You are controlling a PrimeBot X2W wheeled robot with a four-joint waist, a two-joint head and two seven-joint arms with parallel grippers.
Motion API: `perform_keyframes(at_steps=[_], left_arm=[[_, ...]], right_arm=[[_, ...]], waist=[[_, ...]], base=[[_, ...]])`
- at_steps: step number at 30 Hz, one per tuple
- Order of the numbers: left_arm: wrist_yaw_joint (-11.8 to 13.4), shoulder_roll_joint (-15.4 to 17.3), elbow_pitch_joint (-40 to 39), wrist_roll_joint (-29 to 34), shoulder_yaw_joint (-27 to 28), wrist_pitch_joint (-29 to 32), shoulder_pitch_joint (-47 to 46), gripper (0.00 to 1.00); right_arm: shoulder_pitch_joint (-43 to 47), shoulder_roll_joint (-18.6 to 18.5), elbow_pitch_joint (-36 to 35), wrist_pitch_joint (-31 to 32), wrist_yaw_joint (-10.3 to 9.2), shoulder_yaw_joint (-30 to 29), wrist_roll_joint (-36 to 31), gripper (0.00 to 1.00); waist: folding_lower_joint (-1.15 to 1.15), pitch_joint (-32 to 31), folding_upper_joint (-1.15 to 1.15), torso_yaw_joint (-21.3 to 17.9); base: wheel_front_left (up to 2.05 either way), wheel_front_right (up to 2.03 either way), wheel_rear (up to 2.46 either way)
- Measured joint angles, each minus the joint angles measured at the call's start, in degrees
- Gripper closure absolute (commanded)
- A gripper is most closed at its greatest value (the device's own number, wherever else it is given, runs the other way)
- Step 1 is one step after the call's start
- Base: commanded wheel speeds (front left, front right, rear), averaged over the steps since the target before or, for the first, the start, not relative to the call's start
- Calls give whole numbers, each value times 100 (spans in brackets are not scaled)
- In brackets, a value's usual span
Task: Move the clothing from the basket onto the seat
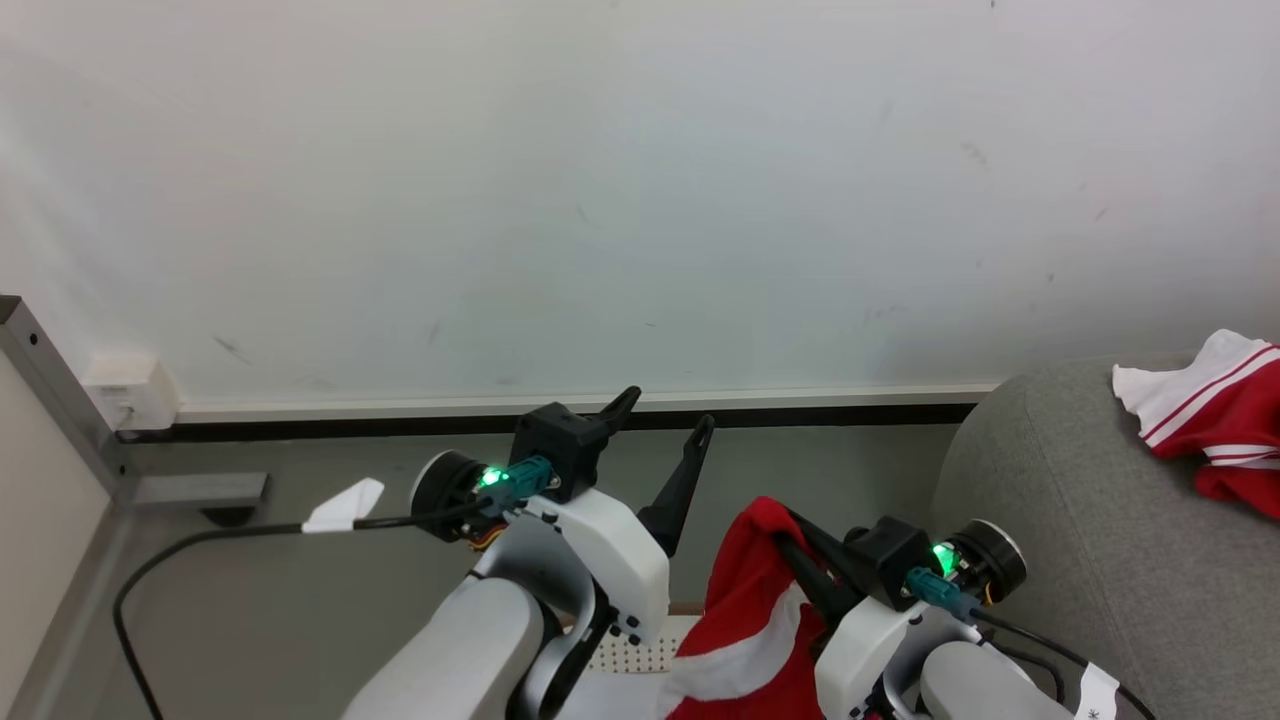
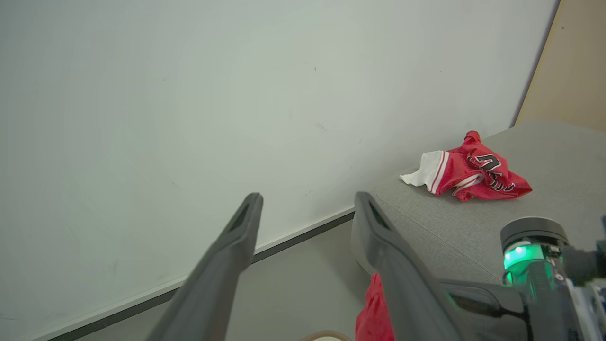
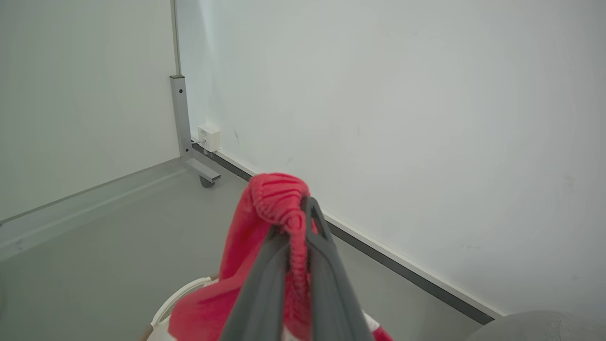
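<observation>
My right gripper [image 1: 790, 528] is shut on a fold of red clothing [image 1: 765, 610] with a white stripe, which hangs from it above the basket [image 1: 640, 655]. In the right wrist view, the red clothing [image 3: 241, 255] bunches over the closed fingertips of the right gripper [image 3: 296, 219], and the basket rim [image 3: 176, 294] shows below. My left gripper [image 1: 668, 412] stands open and empty to the left of the garment. Its fingers [image 2: 236, 237] are spread wide. Another red and white garment [image 2: 473, 173] with a black number lies crumpled on the grey seat [image 2: 549, 151], at the right edge of the head view [image 1: 1220, 420].
A pale wall with a dark baseboard [image 1: 400, 425] runs close ahead. A grey metal post with a foot and caster [image 3: 201, 170] and a small white box [image 1: 130, 395] stand at the left corner. A black cable [image 1: 200, 545] hangs from my left arm over the grey floor.
</observation>
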Motion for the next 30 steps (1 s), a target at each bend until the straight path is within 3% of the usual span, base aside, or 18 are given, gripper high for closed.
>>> perform_keyframes(at_steps=[14,30], left_arm=[[55,32,-25,-119,-45,-47,129,0],[11,-90,-32,-236,-249,-189,360,0]], right_arm=[[-27,-75,-326,0,0,-723,-346,100],[-92,-816,-932,0,0,-1354,-443,100]], waist=[[0,11,0,-286],[0,114,0,-1061]], base=[[0,0,0],[0,0,0]])
